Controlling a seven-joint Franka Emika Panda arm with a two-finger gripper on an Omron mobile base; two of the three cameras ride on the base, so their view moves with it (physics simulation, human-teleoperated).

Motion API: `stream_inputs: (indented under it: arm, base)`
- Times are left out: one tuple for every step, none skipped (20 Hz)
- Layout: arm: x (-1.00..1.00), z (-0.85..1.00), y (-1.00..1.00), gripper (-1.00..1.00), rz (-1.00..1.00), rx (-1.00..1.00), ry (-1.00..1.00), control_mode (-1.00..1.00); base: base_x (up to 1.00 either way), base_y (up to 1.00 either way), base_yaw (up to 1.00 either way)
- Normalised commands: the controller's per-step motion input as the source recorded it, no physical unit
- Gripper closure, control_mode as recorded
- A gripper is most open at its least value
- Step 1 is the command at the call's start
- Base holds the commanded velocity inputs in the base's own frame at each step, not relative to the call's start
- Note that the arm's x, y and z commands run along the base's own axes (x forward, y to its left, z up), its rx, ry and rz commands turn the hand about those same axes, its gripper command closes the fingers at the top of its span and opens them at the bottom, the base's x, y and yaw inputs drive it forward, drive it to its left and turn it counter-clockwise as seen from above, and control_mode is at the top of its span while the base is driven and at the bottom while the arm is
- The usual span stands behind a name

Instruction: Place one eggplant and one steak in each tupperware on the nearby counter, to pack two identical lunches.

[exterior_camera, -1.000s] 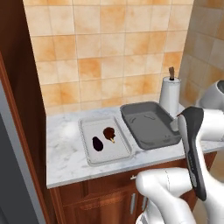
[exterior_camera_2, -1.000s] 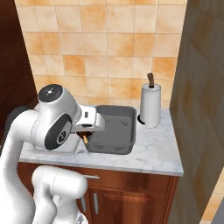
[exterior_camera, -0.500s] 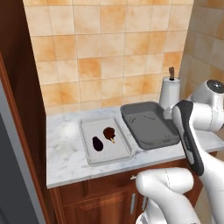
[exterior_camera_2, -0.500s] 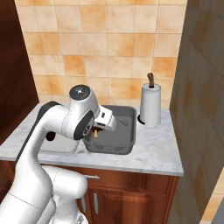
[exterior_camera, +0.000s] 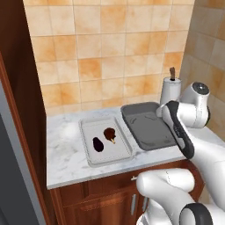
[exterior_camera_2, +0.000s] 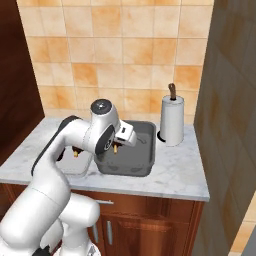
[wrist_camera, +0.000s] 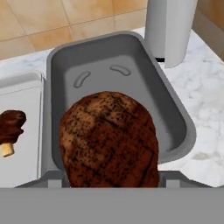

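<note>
Gripper [exterior_camera_2: 116,146] clenched around a steak [wrist_camera: 109,139], suspended above the dark grey tupperware [wrist_camera: 179,113]. Second steak [exterior_camera: 110,133] and eggplant [exterior_camera: 98,144] lie in the pale tupperware [exterior_camera: 88,158] at 9 o'clock.

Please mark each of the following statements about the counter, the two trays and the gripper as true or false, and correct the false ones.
1. The pale tupperware holds one eggplant and one steak. True.
2. The dark tupperware already contains an eggplant. False: its floor is bare.
3. The gripper holds a steak above the dark tupperware. True.
4. The paper towel roll lies on its side. False: it stands upright beside the dark tupperware.
5. The two tupperwares sit side by side on the counter. True.
</note>
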Motion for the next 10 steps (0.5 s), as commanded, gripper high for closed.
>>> stream_inputs:
  arm:
    - [0.49, -0.29, 0.00, 1.00, 0.00, 0.00, 0.00, -1.00]
    - [0.48, -0.30, -0.01, 1.00, 0.00, 0.00, 0.00, -1.00]
    - [0.45, -0.27, -0.05, 1.00, 0.00, 0.00, 0.00, -1.00]
    - [0.42, -0.18, -0.08, 1.00, 0.00, 0.00, 0.00, -1.00]
    - [0.39, -0.16, -0.11, 1.00, 0.00, 0.00, 0.00, -1.00]
    - [0.39, -0.20, -0.16, 1.00, 0.00, 0.00, 0.00, -1.00]
    - [0.34, -0.23, -0.22, 1.00, 0.00, 0.00, 0.00, -1.00]
    - [0.29, -0.26, -0.28, 1.00, 0.00, 0.00, 0.02, -1.00]
    - [0.24, -0.27, -0.29, 1.00, 0.00, 0.00, 0.01, -1.00]
    - [0.22, -0.27, -0.29, 1.00, 0.00, 0.00, 0.01, -1.00]
  base:
    - [0.00, 0.00, 0.00]
    - [0.00, 0.00, 0.00]
    - [0.00, 0.00, 0.00]
    - [0.00, 0.00, 0.00]
    - [0.00, 0.00, 0.00]
    - [0.00, 0.00, 0.00]
    - [0.00, 0.00, 0.00]
    - [0.00, 0.00, 0.00]
    - [0.00, 0.00, 0.00]
    - [0.00, 0.00, 0.00]
